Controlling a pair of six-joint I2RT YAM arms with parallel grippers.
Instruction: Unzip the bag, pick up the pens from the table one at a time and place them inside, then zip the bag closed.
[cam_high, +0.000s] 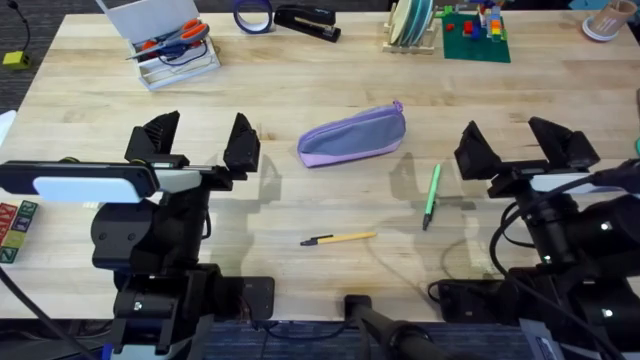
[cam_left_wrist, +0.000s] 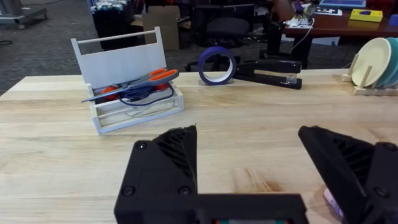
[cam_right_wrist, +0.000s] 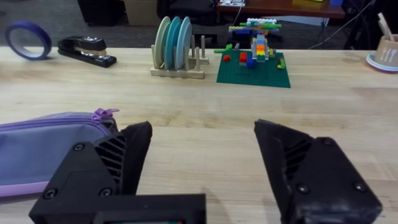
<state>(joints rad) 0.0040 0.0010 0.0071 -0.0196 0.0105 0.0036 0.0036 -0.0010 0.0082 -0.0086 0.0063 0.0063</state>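
The lilac and grey-purple bag (cam_high: 352, 134) lies zipped on the table (cam_high: 330, 80) near the middle, its purple zipper pull at the right end (cam_right_wrist: 102, 114). A green pen (cam_high: 431, 196) lies to its lower right. A yellow pen with a black tip (cam_high: 338, 238) lies below the bag. My left gripper (cam_high: 200, 140) hovers open to the left of the bag, nothing between its fingers (cam_left_wrist: 168, 162). My right gripper (cam_high: 520, 148) is open to the right of the bag and green pen, also empty; a corner of the bag (cam_left_wrist: 331, 200) shows beside the left gripper's finger.
A white caddy with orange-handled scissors (cam_high: 172, 45) stands at the back left, with a purple tape roll (cam_high: 253, 14) and black stapler (cam_high: 307, 22) behind the bag. A plate rack (cam_high: 410, 25) and a green brick plate (cam_high: 475, 35) sit at the back right.
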